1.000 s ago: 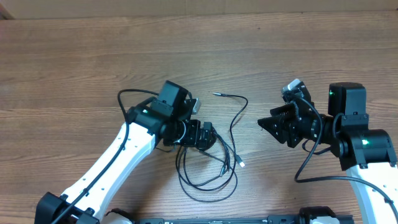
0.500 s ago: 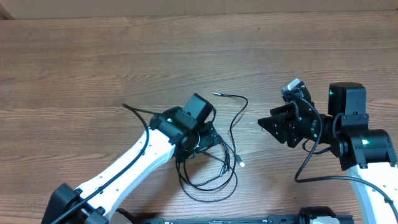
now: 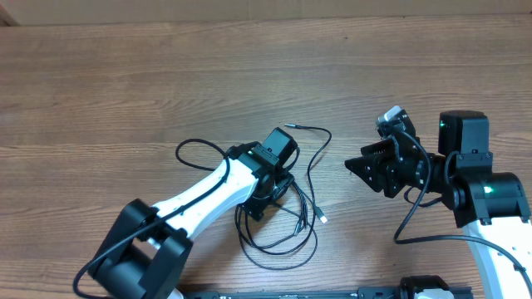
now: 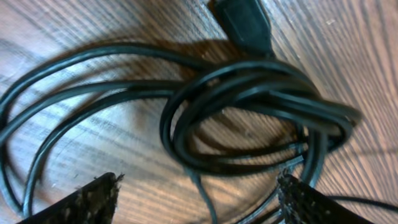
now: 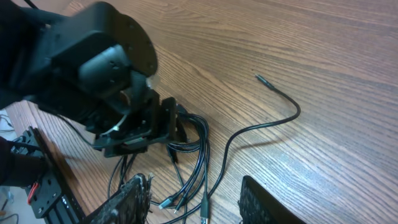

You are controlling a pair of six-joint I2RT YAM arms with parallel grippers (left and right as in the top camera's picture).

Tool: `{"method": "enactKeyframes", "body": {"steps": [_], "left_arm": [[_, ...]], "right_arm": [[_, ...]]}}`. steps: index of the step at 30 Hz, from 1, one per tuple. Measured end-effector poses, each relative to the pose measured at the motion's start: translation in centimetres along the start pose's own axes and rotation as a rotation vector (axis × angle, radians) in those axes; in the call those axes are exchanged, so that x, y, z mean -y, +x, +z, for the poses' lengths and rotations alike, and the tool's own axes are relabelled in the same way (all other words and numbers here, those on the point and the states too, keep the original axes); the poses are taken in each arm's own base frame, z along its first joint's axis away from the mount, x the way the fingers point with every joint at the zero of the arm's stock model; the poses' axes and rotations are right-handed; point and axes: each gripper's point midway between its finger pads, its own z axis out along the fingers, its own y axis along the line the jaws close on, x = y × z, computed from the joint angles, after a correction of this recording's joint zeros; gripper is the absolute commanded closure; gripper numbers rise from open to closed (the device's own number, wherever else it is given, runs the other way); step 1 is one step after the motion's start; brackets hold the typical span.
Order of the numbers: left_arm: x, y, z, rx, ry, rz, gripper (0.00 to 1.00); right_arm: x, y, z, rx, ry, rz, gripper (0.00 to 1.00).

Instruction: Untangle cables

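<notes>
Left wrist shows left tool (image 4: 202, 198) spread above cables (image 4: 249, 93); right tool (image 5: 194, 203) apparently spread.

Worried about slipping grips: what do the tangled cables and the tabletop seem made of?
The cables: probably a rubber or soft plastic jacket, black, smooth, slightly glossy; pale highlights run along their bends. The table: wood or wood-look laminate, brown, matte; grain lines run across it, but solid or printed cannot be told.
</notes>
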Motion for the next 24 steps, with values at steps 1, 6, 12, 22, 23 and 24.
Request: {"method": "enactKeyframes", "body": {"steps": [1, 6, 12, 22, 23, 24], "left_arm": [[-0.1, 0.0, 0.3, 0.000, -0.007, -0.003, 0.24], [-0.4, -0.5, 1.2, 0.023, -0.036, -0.015, 0.28], [-0.5, -1.1, 1.2, 0.035, -0.037, -0.028, 0.34], [-0.3, -3.1, 1.0, 0.115, -0.031, -0.022, 0.62], [-0.3, -3.2, 1.0, 0.119, -0.032, -0.014, 0.64], [-0.4, -3.3, 1.0, 0.122, -0.034, -0.008, 0.65]], "right_arm": [[0.0, 0.0, 0.0, -0.001, -0.001, 0.002, 0.55], [0.0, 0.1, 0.0, -0.003, -0.001, 0.003, 0.55], [-0.1, 0.1, 0.0, -0.006, -0.002, 0.005, 0.55], [0.0, 0.2, 0.0, -0.007, -0.002, 0.006, 0.56], [0.0, 0.2, 0.0, -0.008, -0.003, 0.007, 0.56], [0.0, 0.2, 0.1, -0.009, -0.003, 0.009, 0.56]]}}
